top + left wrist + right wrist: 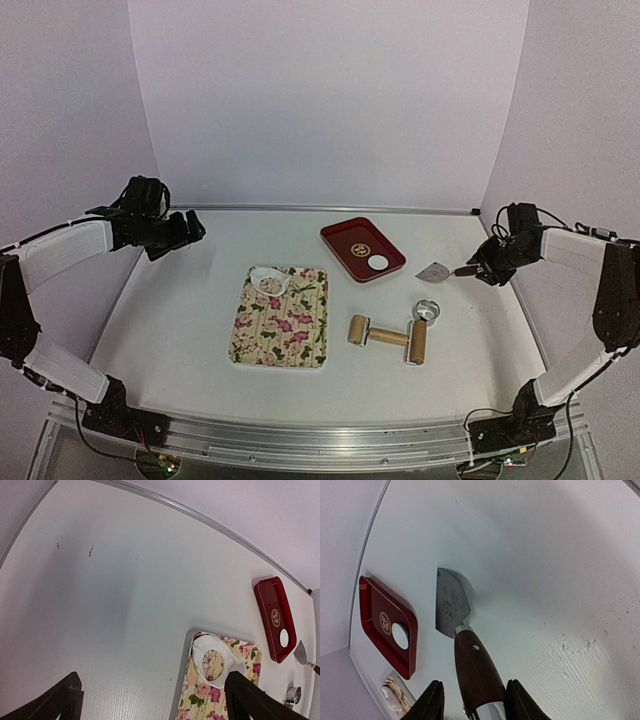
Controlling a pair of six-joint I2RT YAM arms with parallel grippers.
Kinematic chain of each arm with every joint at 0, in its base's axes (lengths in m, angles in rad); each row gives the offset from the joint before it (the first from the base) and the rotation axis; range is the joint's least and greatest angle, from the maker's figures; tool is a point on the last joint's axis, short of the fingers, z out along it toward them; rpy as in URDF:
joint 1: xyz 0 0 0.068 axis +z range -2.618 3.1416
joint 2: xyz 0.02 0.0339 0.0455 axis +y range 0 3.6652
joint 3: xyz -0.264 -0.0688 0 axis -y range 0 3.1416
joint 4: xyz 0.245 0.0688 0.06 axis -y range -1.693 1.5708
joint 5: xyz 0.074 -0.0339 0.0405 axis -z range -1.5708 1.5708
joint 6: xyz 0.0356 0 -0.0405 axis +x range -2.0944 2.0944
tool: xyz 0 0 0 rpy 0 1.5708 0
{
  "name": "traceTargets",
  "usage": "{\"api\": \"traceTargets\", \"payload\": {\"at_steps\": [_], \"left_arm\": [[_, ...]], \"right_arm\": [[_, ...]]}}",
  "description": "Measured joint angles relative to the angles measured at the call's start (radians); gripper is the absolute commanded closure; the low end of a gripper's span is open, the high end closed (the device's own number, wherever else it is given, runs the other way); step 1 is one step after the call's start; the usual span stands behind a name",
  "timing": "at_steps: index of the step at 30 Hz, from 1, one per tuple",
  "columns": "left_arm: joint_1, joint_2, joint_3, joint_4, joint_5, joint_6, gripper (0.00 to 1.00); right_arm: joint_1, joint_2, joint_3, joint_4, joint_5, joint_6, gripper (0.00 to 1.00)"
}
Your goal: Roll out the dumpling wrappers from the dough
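Right jaws parted either side of the wooden-handled scraper [470,655], lower centre; left jaws wide, empty; back off straight, not nudging its handle.

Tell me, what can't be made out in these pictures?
- Whether the right hand grips the scraper: the right wrist view's bottom edge cuts off the contact, and it is too small from the top.
- The emblem on the tray: too small to read in any view.
- The mat: in the left wrist view, the left hand's finger and the bottom edge hide most of it.
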Motion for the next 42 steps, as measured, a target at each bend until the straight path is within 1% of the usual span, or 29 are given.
{"api": "traceTargets", "payload": {"at_steps": [3, 4, 7, 10, 11, 12, 13, 20, 26, 30, 34, 38, 42], "left_arm": [[0.000, 0.005, 0.000, 0.000, 0.000, -0.001, 0.01], [0.000, 0.006, 0.000, 0.000, 0.000, -0.003, 0.01], [0.000, 0.006, 0.000, 0.007, -0.001, -0.007, 0.00], [0.000, 0.006, 0.000, 0.016, -0.002, -0.011, 0.00], [0.000, 0.006, 0.000, 0.017, -0.002, -0.013, 0.01], [0.000, 0.006, 0.000, 0.017, -0.003, -0.017, 0.00], [0.000, 0.006, 0.000, 0.018, -0.004, -0.021, 0.01], [0.000, 0.006, -0.010, 0.038, -0.025, -0.035, 0.00], [0.000, -0.012, -0.046, 0.045, -0.066, -0.057, 0.00], [0.000, -0.058, -0.072, 0.072, -0.092, -0.052, 0.00], [0.000, -0.139, -0.108, 0.116, -0.132, -0.048, 0.00], [0.000, -0.215, -0.126, 0.136, -0.179, -0.044, 0.00], [0.000, -0.257, -0.165, 0.169, -0.207, -0.027, 0.00]], "right_arm": [[0.000, -0.001, -0.021, -0.005, 0.025, -0.008, 0.48], [0.000, -0.001, -0.025, -0.006, 0.032, -0.011, 0.45], [0.000, -0.004, -0.027, -0.010, 0.055, -0.031, 0.31], [0.000, -0.021, -0.027, -0.012, 0.086, -0.050, 0.23], [0.000, -0.027, -0.027, -0.013, 0.095, -0.055, 0.07], [0.000, -0.034, -0.027, -0.014, 0.106, -0.063, 0.03], [0.000, -0.040, -0.027, -0.018, 0.116, -0.073, 0.02], [0.000, -0.064, -0.018, -0.075, 0.199, -0.157, 0.02], [0.000, -0.134, 0.017, -0.139, 0.277, -0.300, 0.02], [0.000, -0.223, 0.042, -0.158, 0.325, -0.405, 0.02], [0.000, -0.349, 0.050, -0.164, 0.372, -0.484, 0.02], [0.000, -0.478, 0.050, -0.168, 0.400, -0.520, 0.02], [0.000, -0.570, 0.034, -0.167, 0.389, -0.538, 0.02]]}}
